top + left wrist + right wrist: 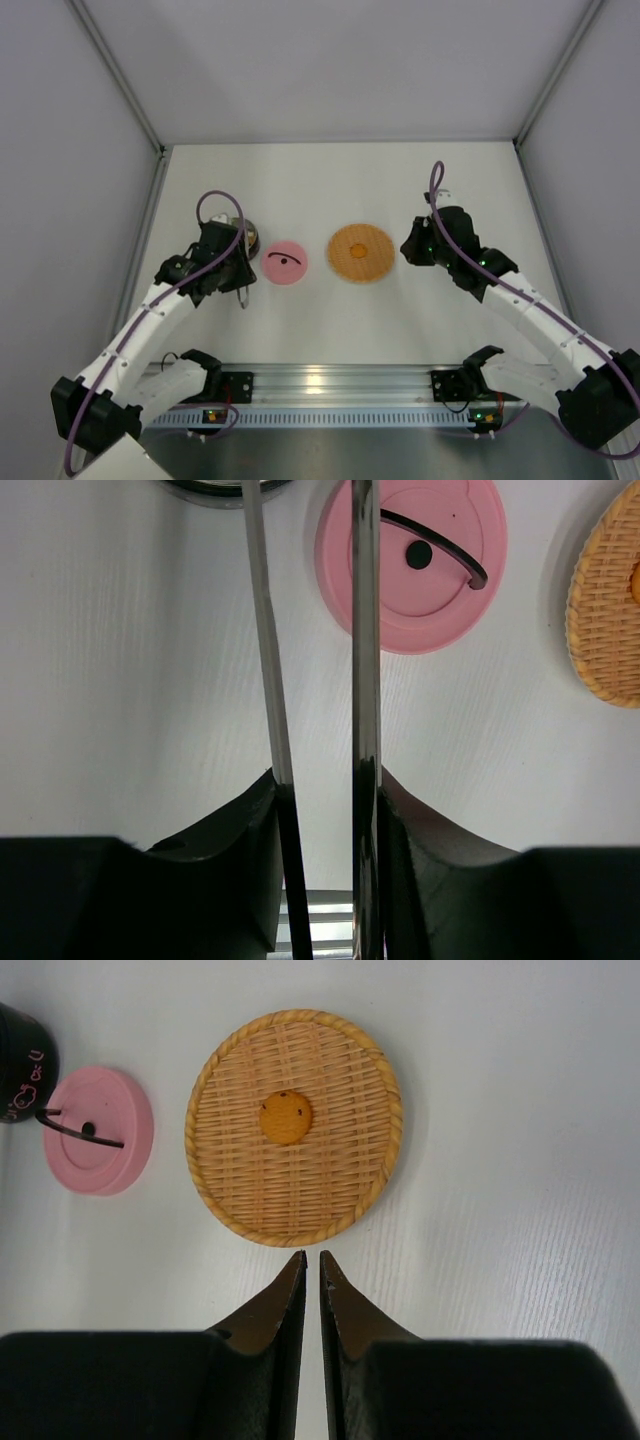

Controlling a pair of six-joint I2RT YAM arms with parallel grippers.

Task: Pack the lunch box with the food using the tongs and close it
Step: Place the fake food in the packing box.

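My left gripper point(325, 780) is partly open on the tongs point(268, 680); the two silver arms run forward from between its fingers, a gap between them. One arm crosses over the pink lid point(410, 565), which lies flat on the table. The steel lunch box point(248, 236) stands left of the lid, partly hidden by my left gripper point(225, 262). One orange piece of food point(286, 1117) lies in the middle of the orange woven plate point(295, 1125). My right gripper point(310, 1255) hovers shut and empty just off the plate's right edge.
White walls close in the table on the left, right and back. The pink lid point(286, 262) and the woven plate point(360, 253) lie side by side between the two arms. A metal rail point(330, 385) runs along the near edge.
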